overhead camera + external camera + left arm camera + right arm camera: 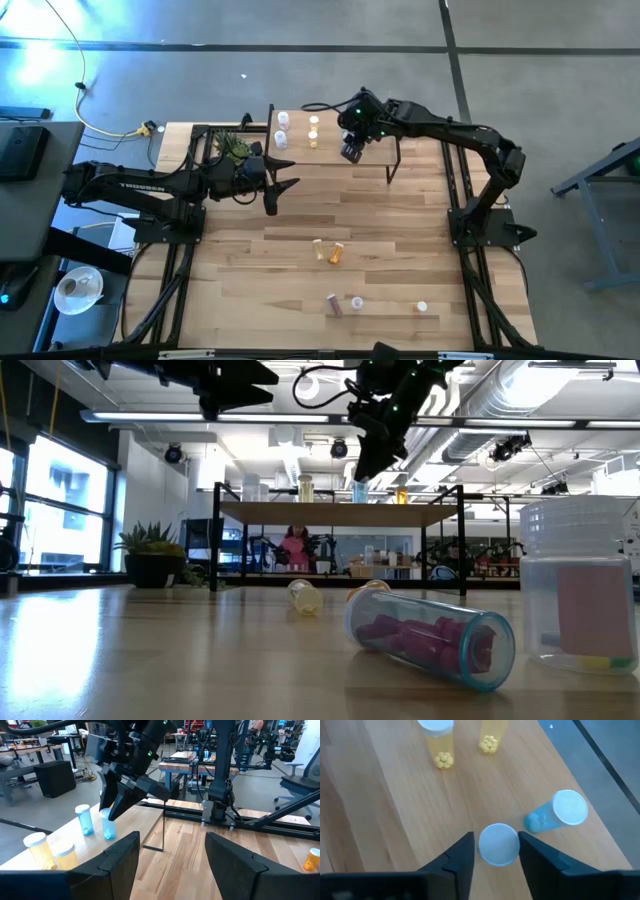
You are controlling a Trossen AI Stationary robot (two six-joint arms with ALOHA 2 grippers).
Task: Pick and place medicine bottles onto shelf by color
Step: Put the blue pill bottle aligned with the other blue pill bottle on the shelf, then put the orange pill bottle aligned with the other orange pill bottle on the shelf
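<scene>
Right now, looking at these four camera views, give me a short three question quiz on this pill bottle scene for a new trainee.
1. True or false: the right gripper is over the shelf with a white-capped blue bottle between its fingers.
2. Which bottle lies on its side nearest the low camera? A) purple bottle B) green bottle C) clear bottle
3. Fill in: the left gripper hangs over the table beside the shelf, its fingers ____ and empty.

Key:
1. True. A second blue bottle and two yellow bottles also stand on the shelf.
2. A
3. open
</scene>
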